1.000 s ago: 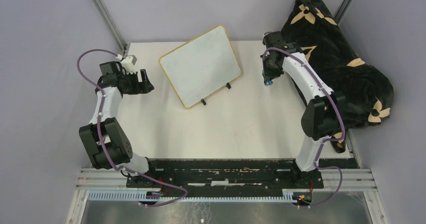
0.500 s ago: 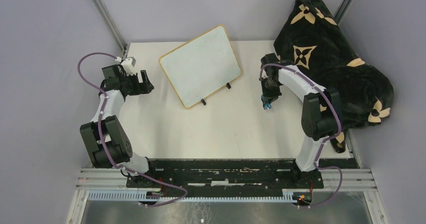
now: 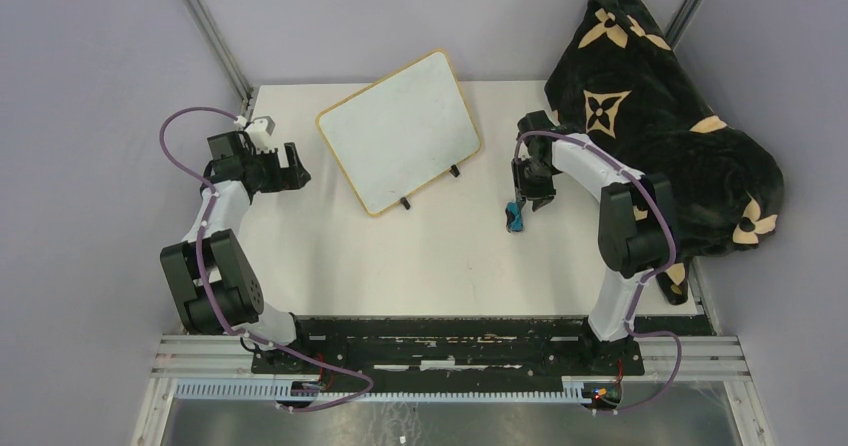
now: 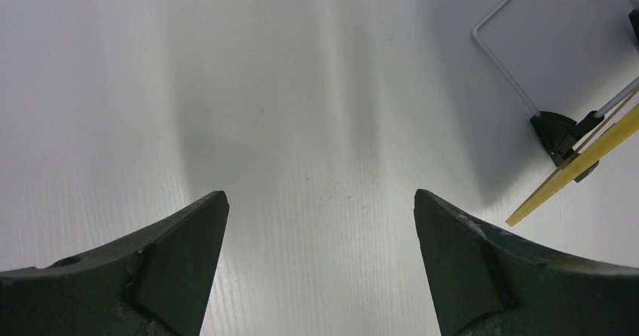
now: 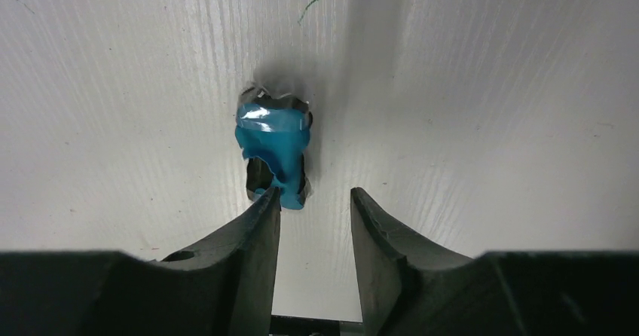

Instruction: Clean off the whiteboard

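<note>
Though the left hand (image 4: 320, 193) and right hand (image 5: 315, 190) gape empty, the blue lump (image 5: 271, 144) is unidentifiable.

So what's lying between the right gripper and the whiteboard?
Nothing: the top view shows only bare table between the right gripper and the whiteboard. The small blue object lies by the gripper's tips, off that stretch.

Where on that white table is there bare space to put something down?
The widest bare stretch of table runs along the near side, between the whiteboard and the arm bases. A smaller patch lies between the left gripper and the whiteboard. It's crowded on the right: right gripper, small blue object, dark blanket.
</note>
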Controlling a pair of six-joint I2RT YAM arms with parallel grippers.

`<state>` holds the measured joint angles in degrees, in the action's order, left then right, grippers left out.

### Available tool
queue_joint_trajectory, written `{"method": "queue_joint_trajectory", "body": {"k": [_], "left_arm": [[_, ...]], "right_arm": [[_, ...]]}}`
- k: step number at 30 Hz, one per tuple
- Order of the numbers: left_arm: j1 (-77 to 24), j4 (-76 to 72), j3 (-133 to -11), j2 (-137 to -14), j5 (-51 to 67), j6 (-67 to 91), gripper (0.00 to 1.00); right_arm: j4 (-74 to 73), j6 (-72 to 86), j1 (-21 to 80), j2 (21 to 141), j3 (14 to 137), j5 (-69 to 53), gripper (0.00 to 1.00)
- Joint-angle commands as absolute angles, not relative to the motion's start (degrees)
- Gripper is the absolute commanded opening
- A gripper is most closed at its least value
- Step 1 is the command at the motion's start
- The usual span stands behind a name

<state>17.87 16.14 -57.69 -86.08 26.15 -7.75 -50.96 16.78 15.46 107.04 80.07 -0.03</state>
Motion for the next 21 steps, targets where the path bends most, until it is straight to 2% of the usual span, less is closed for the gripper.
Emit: {"method": "queue_joint_trajectory", "body": {"k": [1, 11, 21], "left_arm": [[17.7, 14.0, -57.5, -85.0, 27.6, -7.6, 0.98], [17.7, 13.5, -58.5, -84.4, 26.7, -5.9, 0.99], [17.7, 13.7, -59.8, -85.0, 21.0, -4.9, 0.99]], "right_arm": [[-49.9, 17.9, 15.2, 106.5, 81.7, -1.9, 0.47], [-44.5, 18.5, 15.2, 99.0, 79.8, 4.8, 0.48], [-39.7, 18.3, 15.2, 93.6, 83.3, 5.2, 0.49]]}}
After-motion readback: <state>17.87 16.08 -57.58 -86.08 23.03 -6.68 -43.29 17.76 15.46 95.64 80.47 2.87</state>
